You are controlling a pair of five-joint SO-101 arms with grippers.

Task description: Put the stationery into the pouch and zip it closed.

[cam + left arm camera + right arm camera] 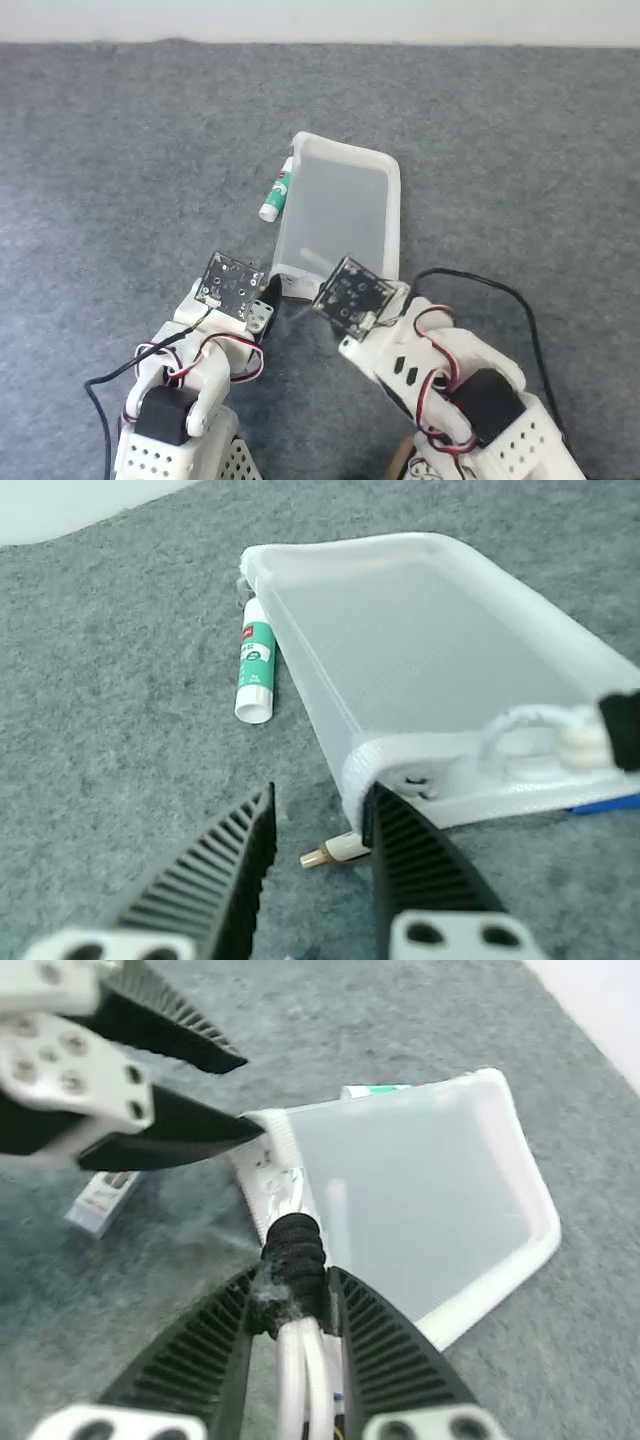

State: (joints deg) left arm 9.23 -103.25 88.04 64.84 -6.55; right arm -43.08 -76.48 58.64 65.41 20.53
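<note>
**A:** What's the biggest thing on the table (120,150)?

**B:** The pouch (340,205). It lies flat in the middle, its short near end towards both arms. It's translucent and looks soft and light, so I'd expect it to buckle or slide on the grey cloth if it's pulled from one end only. It wants holding at the corner band, where the seam looks stiffer. I can't tell how far the zip is open.

**A:** And the arms?

**B:** The left gripper (319,794) is released. Its jaws are apart with nothing between them, and one rests against the pouch's near corner. The right gripper (292,1278) is clenched on the zipper pull (295,1245) at that same near end.

**A:** Any stationery?

**B:** A glue stick (275,195) lies outside the pouch, touching its long edge on the left arm's side, towards the far end. It looks hard, smooth and light, and will probably roll. I'd take it across the middle of the barrel.

**A:** And the pull itself?

**B:** It's a black knot on white cord. It's limp and will likely tolerate only a steady tug along the zip.
</note>
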